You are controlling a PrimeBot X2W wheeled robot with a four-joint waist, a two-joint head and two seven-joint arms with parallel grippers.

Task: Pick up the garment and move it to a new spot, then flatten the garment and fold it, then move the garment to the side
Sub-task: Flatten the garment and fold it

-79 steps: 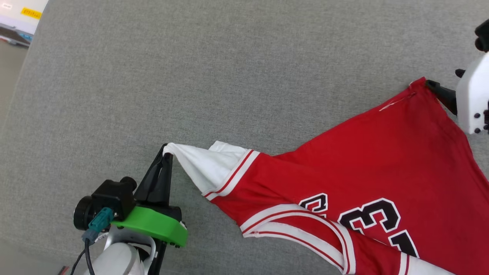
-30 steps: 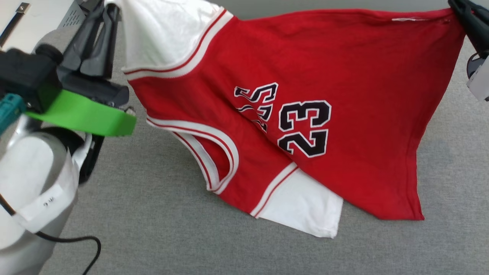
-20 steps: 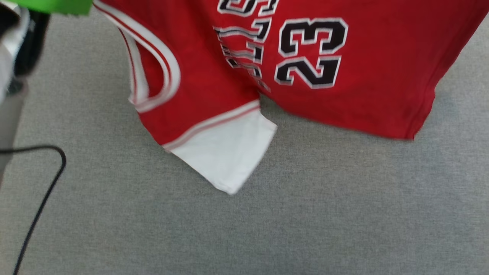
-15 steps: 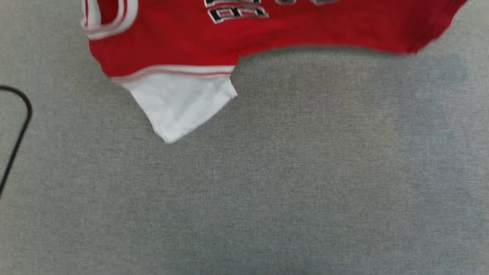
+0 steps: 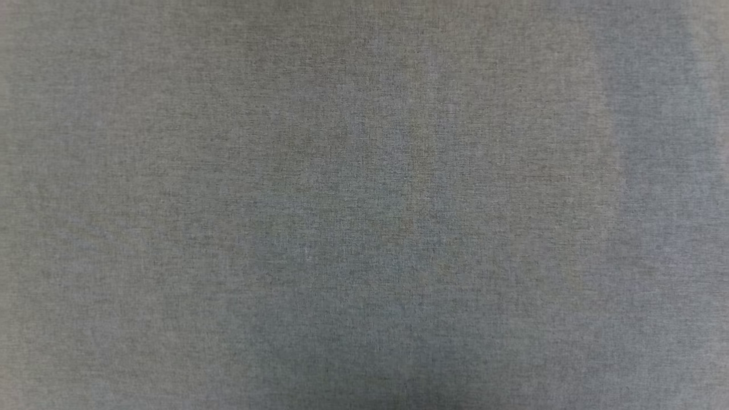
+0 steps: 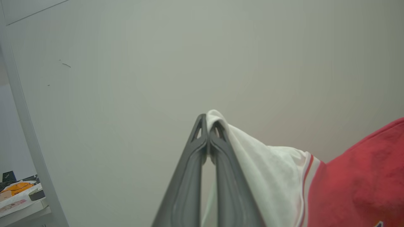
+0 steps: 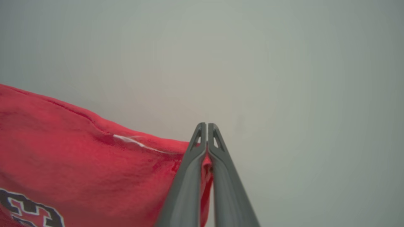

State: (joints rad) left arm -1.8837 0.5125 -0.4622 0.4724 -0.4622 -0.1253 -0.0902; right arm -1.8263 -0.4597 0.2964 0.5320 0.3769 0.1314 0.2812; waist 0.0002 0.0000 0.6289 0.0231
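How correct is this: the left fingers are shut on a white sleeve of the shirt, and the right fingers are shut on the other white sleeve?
Not fully. The right fingers are shut on a red edge of the shirt, with no white there; the right wrist view shows this. The left fingers are indeed shut on a white sleeve.

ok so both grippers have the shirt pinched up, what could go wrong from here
The left gripper pinches just the white sleeve tip of the garment, so the cloth might slip out under tension. The right gripper clamps a thin bit of red edge, which could likewise pull free and drop that side.
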